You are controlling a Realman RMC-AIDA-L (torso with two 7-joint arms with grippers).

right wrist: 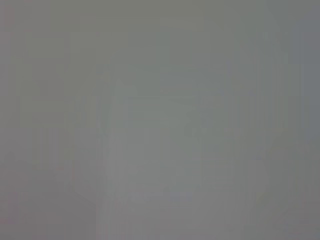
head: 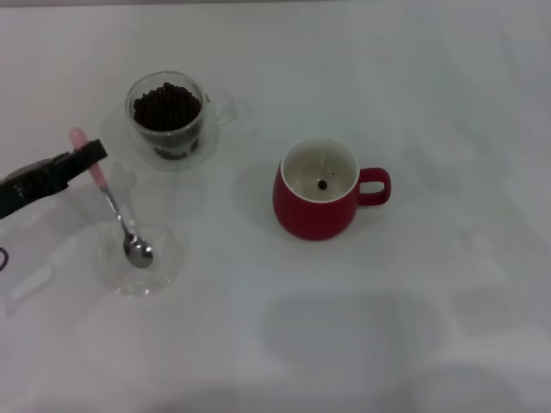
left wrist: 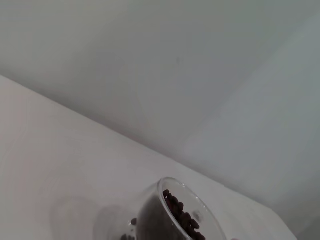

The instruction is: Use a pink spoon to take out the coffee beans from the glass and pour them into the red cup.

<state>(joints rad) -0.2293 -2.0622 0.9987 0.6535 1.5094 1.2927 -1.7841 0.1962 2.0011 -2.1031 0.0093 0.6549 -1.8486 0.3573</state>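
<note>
left gripper (head: 86, 159), left edge of head view: clamped on the pink spoon (head: 110, 200) at its handle | spoon bowl rested in a shallow clear dish (head: 170, 262), lower left, as a parking spot | glass (head: 167, 114) of coffee beans (head: 166, 107), upper left, within reach | red cup (head: 320, 191), centre, one bean seen inside | right gripper not seen

White table (head: 430, 327): red cup (head: 315, 206), two clear dishes (head: 139, 258).
</note>
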